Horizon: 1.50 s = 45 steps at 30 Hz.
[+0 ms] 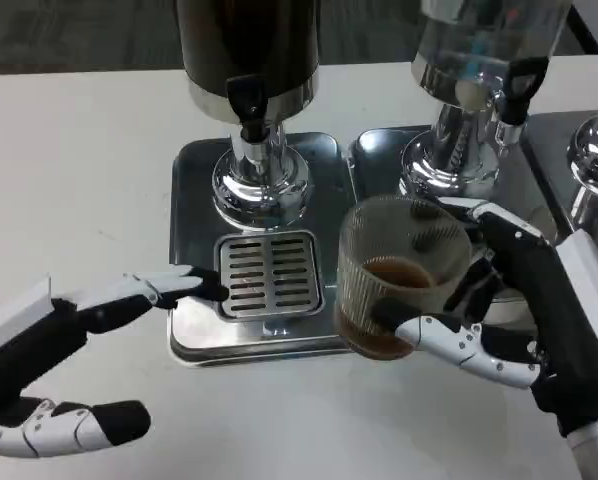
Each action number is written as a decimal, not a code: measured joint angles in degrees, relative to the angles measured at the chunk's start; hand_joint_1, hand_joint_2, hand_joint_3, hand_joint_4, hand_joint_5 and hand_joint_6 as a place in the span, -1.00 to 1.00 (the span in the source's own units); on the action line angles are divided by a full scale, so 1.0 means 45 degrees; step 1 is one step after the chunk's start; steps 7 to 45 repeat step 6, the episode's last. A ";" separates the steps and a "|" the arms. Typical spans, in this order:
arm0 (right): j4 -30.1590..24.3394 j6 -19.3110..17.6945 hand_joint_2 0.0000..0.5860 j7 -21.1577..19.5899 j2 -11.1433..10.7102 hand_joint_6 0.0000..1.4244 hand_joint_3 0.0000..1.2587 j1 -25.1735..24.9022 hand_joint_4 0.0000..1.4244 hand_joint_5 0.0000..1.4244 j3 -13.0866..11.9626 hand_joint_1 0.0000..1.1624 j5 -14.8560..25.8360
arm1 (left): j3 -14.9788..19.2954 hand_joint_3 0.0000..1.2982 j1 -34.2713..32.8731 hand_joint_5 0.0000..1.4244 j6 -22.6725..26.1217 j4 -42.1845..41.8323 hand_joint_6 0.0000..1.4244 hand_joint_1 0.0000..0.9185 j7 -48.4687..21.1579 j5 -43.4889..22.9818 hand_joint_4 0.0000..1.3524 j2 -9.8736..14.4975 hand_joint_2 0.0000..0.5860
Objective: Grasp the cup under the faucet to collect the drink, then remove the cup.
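A ribbed clear glass cup (399,275) holds some brown drink. My right hand (524,310) grips it from the right, with the thumb across its lower front. The cup hangs to the right of the slotted drip grate (269,273), in front of the second dispenser's base. The dark dispenser's black faucet (249,105) stands above the grate, with nothing under it. My left hand (69,345) lies low at the left with fingers apart. One fingertip reaches over the steel drip tray (194,330) to the grate's left edge.
A dark drink dispenser (247,45) stands on a chrome base (261,185). A clear dispenser (484,50) with its own black tap (514,90) stands to the right. A third chrome base (597,160) shows at the right edge. White table lies in front.
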 measured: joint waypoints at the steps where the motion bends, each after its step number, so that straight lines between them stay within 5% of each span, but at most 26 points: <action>1: 0.0000 0.0000 -0.19 0.0019 0.0000 0.38 -0.11 -0.0010 -0.02 0.17 -0.0006 0.20 0.0006 | 0.0025 -0.68 0.0004 -0.85 0.0000 -0.0009 -0.64 -1.00 0.0022 0.0003 -0.88 0.0000 -0.57; 45: 0.0001 0.0000 -0.20 0.0119 0.0000 0.38 -0.11 -0.0121 -0.01 0.17 -0.0016 0.20 0.0184 | 0.0079 -0.68 0.0082 -0.86 0.0000 -0.0111 -0.64 -1.00 0.0087 0.0074 -0.89 0.0000 -0.58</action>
